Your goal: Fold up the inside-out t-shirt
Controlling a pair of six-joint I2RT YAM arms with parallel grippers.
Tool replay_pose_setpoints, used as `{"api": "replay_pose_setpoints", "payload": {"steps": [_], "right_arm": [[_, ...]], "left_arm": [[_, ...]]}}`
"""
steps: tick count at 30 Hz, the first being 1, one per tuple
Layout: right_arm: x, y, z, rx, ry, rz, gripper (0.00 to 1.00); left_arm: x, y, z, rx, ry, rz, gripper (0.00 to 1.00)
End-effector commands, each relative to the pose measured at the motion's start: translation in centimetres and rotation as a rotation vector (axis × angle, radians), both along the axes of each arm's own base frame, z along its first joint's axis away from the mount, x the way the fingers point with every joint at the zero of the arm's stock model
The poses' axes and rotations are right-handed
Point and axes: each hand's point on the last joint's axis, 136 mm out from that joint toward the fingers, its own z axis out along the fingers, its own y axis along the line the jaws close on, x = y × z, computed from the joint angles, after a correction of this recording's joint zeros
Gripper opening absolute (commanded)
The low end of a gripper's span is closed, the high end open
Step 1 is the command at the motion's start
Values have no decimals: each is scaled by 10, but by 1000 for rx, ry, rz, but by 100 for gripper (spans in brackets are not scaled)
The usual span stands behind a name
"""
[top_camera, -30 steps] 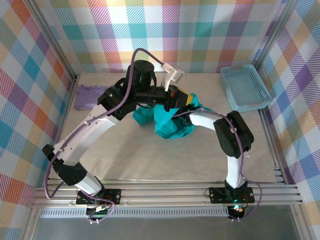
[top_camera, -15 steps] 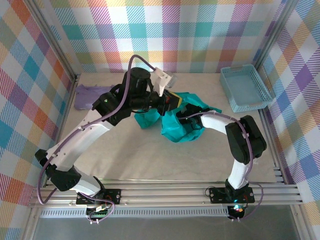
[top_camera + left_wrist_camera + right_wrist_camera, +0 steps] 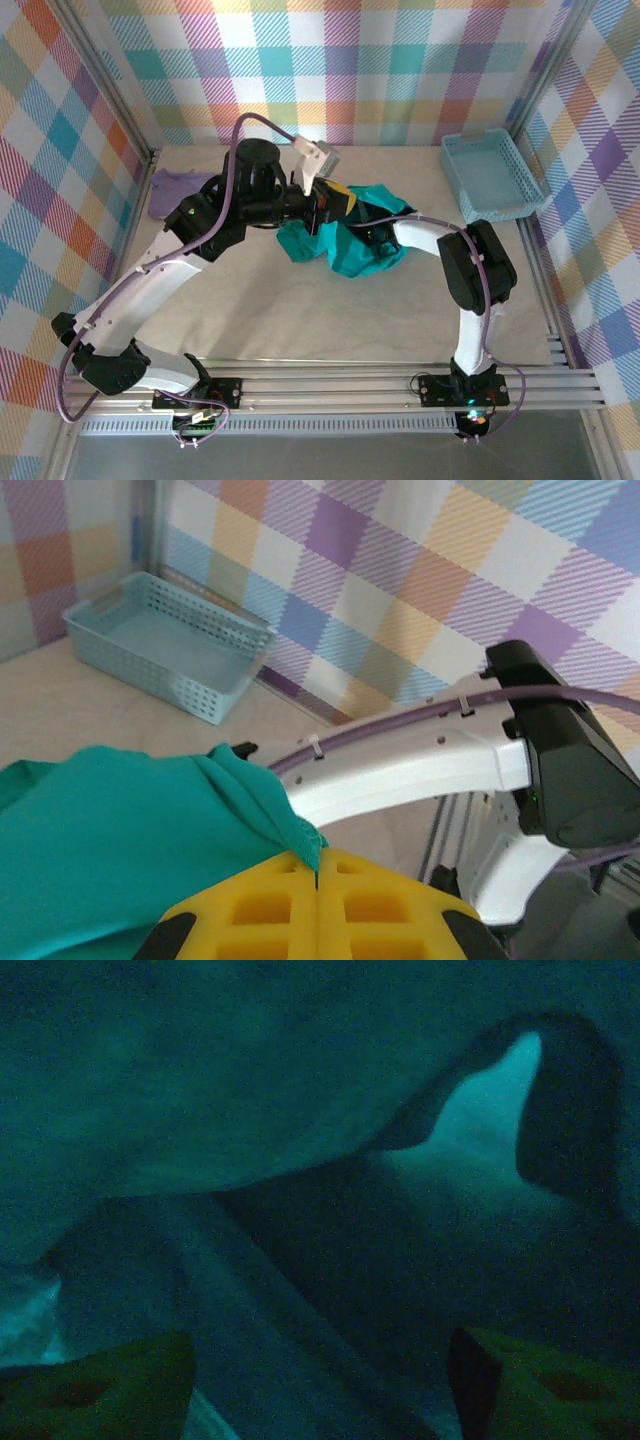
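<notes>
Teal cotton, the inside-out t-shirt (image 3: 345, 255) looks limp, light; left pincer (image 3: 316, 872) pinches its edge, right pincer (image 3: 320, 1365) gapes beneath; grasp hems.

- A light blue plastic lattice basket (image 3: 492, 178), rectangular, sits at the far right corner of the table.
- A lavender-purple folded garment (image 3: 168, 196) lies at the far left.
- Pale beige tabletop (image 3: 290, 320); pastel checked cloth walls (image 3: 400, 70).
</notes>
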Motion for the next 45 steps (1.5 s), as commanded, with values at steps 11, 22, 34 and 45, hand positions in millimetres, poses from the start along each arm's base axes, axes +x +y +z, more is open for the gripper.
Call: {"api": "replay_pose_setpoints", "payload": {"steps": [11,22,34,45], "right_arm": [[-29,-15,-53,-25,218,-140,36],[-37,36,47,264,52,147,0],[-98,60,117,485,-139,435,0],[-62,62,186,547,-399,360,0]], "left_arm": [[13,24,47,-133,-145,150,0],[130,100,-44,58,38,704,0],[227,207,-188,230,322,1079,0],[221,203,-246,88,479,950,0]]}}
